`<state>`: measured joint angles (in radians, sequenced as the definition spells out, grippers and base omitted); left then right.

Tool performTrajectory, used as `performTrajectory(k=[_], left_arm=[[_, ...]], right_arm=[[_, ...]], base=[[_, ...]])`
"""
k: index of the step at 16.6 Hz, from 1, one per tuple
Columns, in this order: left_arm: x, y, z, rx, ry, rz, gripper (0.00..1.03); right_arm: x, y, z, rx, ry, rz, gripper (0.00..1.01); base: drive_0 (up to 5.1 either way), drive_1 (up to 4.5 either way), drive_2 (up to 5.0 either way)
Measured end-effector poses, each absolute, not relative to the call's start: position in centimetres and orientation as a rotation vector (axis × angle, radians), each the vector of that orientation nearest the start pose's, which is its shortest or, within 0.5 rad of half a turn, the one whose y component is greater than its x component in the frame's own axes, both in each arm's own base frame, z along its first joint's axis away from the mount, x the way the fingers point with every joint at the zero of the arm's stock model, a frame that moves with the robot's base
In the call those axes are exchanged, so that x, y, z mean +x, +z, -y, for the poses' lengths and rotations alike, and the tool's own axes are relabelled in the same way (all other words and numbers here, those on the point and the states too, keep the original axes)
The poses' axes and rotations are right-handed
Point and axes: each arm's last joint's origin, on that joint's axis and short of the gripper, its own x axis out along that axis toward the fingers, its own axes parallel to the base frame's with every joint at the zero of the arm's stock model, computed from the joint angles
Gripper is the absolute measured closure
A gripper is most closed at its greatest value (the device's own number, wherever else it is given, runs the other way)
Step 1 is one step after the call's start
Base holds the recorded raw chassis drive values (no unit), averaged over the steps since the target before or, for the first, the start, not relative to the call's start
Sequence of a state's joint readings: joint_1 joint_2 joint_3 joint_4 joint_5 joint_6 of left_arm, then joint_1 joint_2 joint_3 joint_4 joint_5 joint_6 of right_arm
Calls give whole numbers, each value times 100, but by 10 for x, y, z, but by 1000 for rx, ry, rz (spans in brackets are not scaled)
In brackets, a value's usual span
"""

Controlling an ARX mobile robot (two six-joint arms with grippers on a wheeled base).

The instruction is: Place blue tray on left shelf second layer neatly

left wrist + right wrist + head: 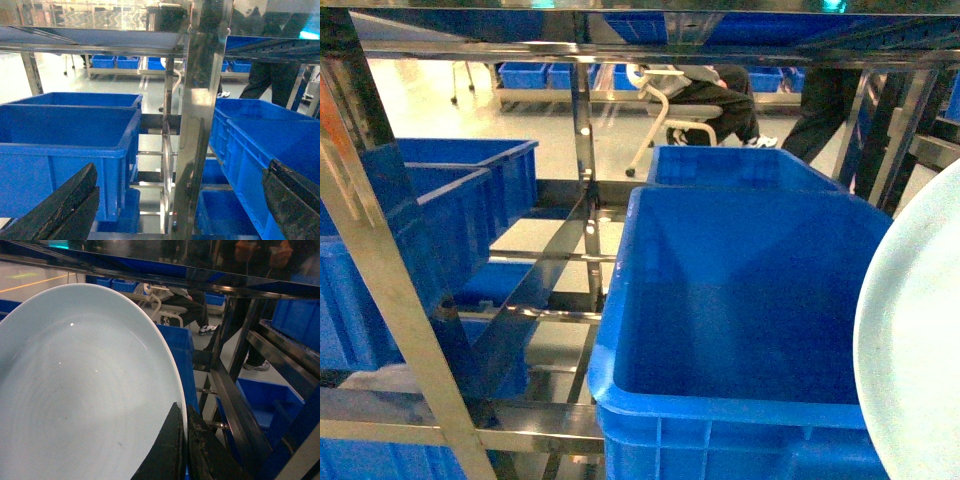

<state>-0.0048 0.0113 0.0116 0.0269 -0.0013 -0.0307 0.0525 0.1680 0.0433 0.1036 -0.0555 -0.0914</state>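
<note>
The pale blue tray point(75, 390) fills the left of the right wrist view, held on edge and tilted. My right gripper point(183, 416) is shut on its right rim, one black finger on each face. In the head view only the tray's curved edge point(915, 350) shows at the far right, in front of a blue crate; neither gripper appears there. The left shelf point(584, 140) is a shiny steel rack of uprights and bars straight ahead. My left gripper point(180, 197) is open and holds nothing, its black fingers point(65, 207) wide apart on either side of a steel upright point(200, 125).
Deep bright-blue crates sit on the rack: a large one point(740, 330) close in front, another point(745, 165) behind it, and more on the left point(430, 220). Horizontal steel bars point(520, 415) cross low. People point(720, 95) and further crates are beyond the rack.
</note>
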Motion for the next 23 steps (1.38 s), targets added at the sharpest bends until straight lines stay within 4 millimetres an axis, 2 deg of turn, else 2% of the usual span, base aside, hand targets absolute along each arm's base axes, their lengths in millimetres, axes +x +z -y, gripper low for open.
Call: performTrajectory(k=[23], left_arm=[[98,169,0,-31,-4,27,5]], right_arm=[[107,175,-7,-91,109,-16,99]], base=[[0,0,0]])
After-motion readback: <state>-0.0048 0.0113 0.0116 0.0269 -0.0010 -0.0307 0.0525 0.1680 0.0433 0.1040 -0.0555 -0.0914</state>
